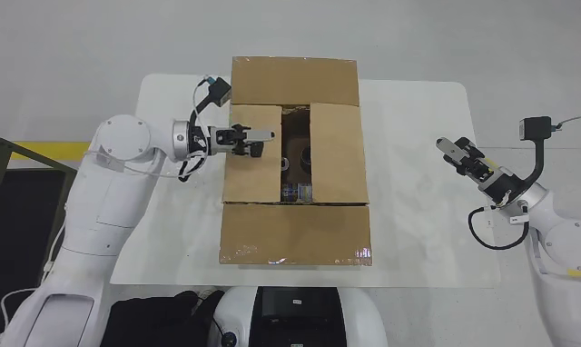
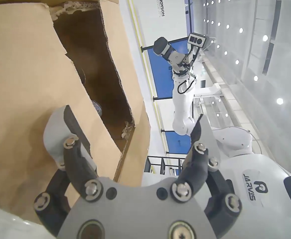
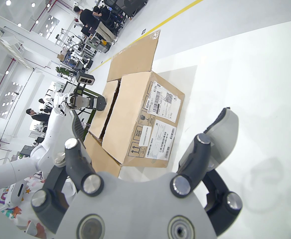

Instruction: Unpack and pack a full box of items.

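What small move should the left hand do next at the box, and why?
Probably ease the open left hand to the free edge of the inner flap beneath it and lift that edge. Two inner flaps cover most of the box, leaving the items visible only through a narrow gap.

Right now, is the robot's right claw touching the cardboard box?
Apart. The top view shows the right gripper over bare table, with white tabletop between it and the box.
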Robot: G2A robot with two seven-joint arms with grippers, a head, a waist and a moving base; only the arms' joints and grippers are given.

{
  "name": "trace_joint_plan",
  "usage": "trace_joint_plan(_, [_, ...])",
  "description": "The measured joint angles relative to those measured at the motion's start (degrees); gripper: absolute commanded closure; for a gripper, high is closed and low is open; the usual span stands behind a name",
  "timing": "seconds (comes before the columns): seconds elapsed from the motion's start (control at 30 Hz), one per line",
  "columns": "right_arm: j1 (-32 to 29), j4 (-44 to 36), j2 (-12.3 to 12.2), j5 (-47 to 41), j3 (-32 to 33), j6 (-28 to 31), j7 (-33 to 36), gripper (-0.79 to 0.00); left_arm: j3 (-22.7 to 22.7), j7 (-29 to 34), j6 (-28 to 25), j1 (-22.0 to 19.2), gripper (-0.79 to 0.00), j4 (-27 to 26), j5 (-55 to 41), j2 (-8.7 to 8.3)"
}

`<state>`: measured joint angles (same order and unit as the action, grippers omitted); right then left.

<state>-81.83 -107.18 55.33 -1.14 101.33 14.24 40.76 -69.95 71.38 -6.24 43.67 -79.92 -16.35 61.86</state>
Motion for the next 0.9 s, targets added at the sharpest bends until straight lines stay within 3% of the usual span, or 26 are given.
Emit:
trace_joint_plan(0.47, [0.00,0.00,0.00,0.00,0.00,0.00,0.00,-0.785,-13.33,-9.42,-6.14,5.38,-0.785,-3.46,-5.52,-2.08])
trace_joint_plan(0.7, [0.00,0.00,0.00,0.00,0.00,0.00,0.00,-0.785,-20.38,-10.16,-7.75,9.30,-0.785,-4.66,-8.05,-3.25])
trace_joint_plan(0.9, [0.00,0.00,0.00,0.00,0.00,0.00,0.00,-0.785,-24.22,-9.64,-9.62,12.02,-0.785,-2.62,-11.93,-3.82])
